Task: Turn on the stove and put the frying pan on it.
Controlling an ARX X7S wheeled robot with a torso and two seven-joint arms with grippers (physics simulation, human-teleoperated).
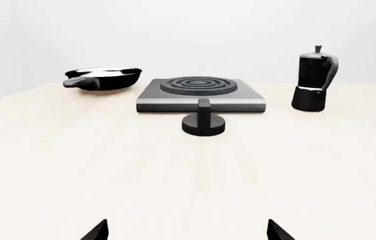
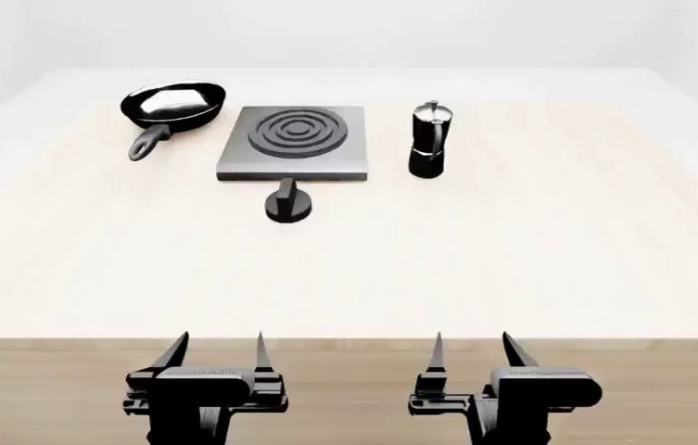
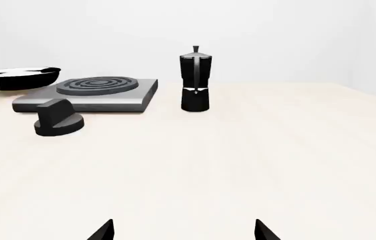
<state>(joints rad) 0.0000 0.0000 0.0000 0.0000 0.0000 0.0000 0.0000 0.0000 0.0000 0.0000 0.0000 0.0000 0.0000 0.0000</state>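
Nearest, the left gripper [image 2: 215, 357] and right gripper [image 2: 470, 357] hang with jaws spread, holding nothing. Well ahead of them lie the knob [image 2: 288, 203], then the stove [image 2: 296, 141]; the frying pan [image 2: 171, 107] sits just beside it, ahead-left. Seemingly nothing is done yet.

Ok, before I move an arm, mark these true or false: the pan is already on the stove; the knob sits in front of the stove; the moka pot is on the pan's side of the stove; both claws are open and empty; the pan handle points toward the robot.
1. The frying pan is on the stove. False: it rests on the table beside the stove, toward the robot's left.
2. The knob sits in front of the stove. True.
3. The moka pot is on the pan's side. False: it stands on the opposite side.
4. The left claw and right claw are open and empty. True.
5. The pan handle points toward the robot. True.
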